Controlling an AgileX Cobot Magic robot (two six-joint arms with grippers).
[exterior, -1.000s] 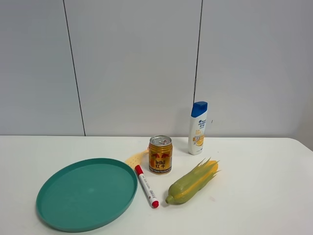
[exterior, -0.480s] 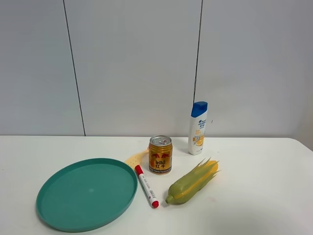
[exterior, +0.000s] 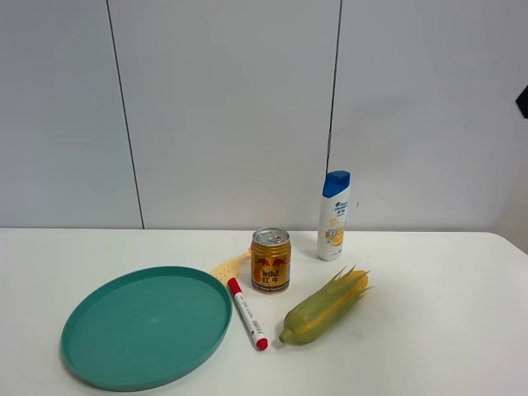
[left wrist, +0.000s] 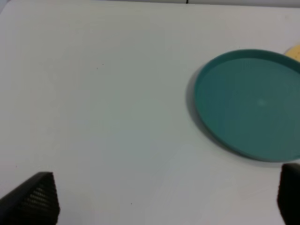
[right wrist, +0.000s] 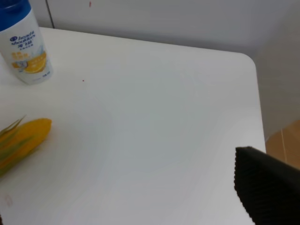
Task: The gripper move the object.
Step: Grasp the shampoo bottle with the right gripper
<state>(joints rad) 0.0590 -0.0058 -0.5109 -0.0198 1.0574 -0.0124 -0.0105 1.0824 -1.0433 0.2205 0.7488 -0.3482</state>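
Shampoo bottle [exterior: 334, 216] stands upright near the far edge of the tabletop [exterior: 445, 330], right of the middle; its long axis is vertical, with the blue cap uppermost and the yellow-orange label facing the front edge. The body is slim white plastic, flattened, smooth and glossy. Nothing touches it. The right wrist view shows its lower body and cap base [right wrist: 26, 44] in the same upright stance. A gold metal drink can [exterior: 271, 261], cylindrical and upright, stands nearer the front and to the left, apart from the bottle. A corn cob [exterior: 323, 308] in green husk lies in front of the bottle, yellow tip toward the far right corner. A white marker [exterior: 247, 313] with red ends lies between the can and a round teal plate [exterior: 124, 330], which is matte with a raised rim. A pale yellow item [exterior: 229, 266] is partly hidden behind the plate and can; type not determined. Left gripper [left wrist: 161, 201]: ribbed black fingertips [left wrist: 35, 199] set wide apart, released, holding nothing, above bare tabletop beside the plate. Right gripper [right wrist: 126, 201]: one ribbed black finger [right wrist: 267, 187] visible above the far right corner, only a sliver of the other across the view, released, empty.
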